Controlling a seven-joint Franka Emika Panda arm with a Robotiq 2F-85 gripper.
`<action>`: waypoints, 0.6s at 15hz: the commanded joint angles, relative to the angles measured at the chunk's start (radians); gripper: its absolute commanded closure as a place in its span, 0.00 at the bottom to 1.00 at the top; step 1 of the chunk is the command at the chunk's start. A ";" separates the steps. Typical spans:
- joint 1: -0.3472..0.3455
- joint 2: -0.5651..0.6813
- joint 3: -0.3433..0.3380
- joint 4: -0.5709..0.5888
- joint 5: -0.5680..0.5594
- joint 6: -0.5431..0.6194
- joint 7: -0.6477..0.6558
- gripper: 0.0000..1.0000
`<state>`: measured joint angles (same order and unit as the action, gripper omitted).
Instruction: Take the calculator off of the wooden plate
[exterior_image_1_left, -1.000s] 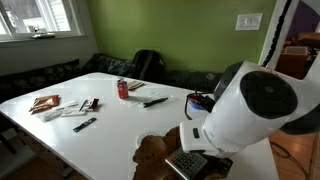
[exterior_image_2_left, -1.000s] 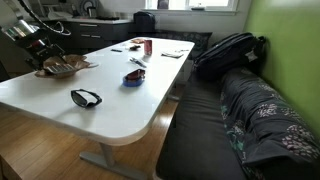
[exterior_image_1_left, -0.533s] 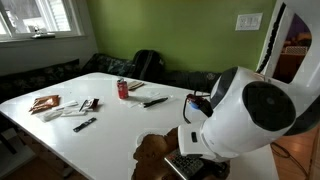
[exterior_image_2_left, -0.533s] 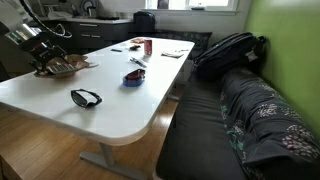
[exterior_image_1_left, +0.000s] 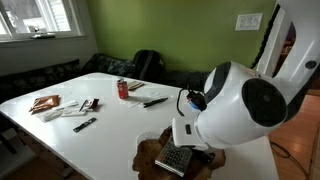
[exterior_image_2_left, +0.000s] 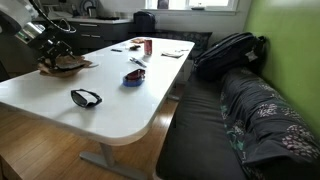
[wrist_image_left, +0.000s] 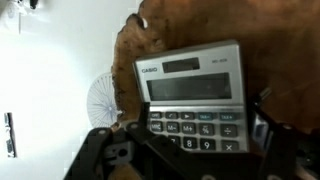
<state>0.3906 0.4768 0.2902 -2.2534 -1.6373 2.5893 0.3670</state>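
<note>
The grey calculator has a pale display and rows of keys. It lies tilted over the brown, wavy-edged wooden plate. In the wrist view my gripper has a dark finger against each side of its keypad end and is only starting to close. In an exterior view the calculator sits just under my wrist, above the plate at the table's near edge. In an exterior view my gripper hangs over the plate at the far left; the calculator is too small to make out there.
A red can, papers, a black pen and a small black remote lie on the white table. Black sunglasses and a blue dish sit nearer the bench, which holds a backpack.
My wrist has shifted over the plate. The calculator, in view under the wrist before, now shows tilted below it between my open fingers.
</note>
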 joint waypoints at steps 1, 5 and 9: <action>-0.015 0.014 0.011 0.019 -0.067 -0.028 0.035 0.37; -0.023 0.020 0.016 0.027 -0.088 -0.032 0.025 0.70; -0.023 0.015 0.019 0.045 -0.104 -0.045 0.005 1.00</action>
<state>0.3764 0.4806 0.2919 -2.2316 -1.7014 2.5745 0.3723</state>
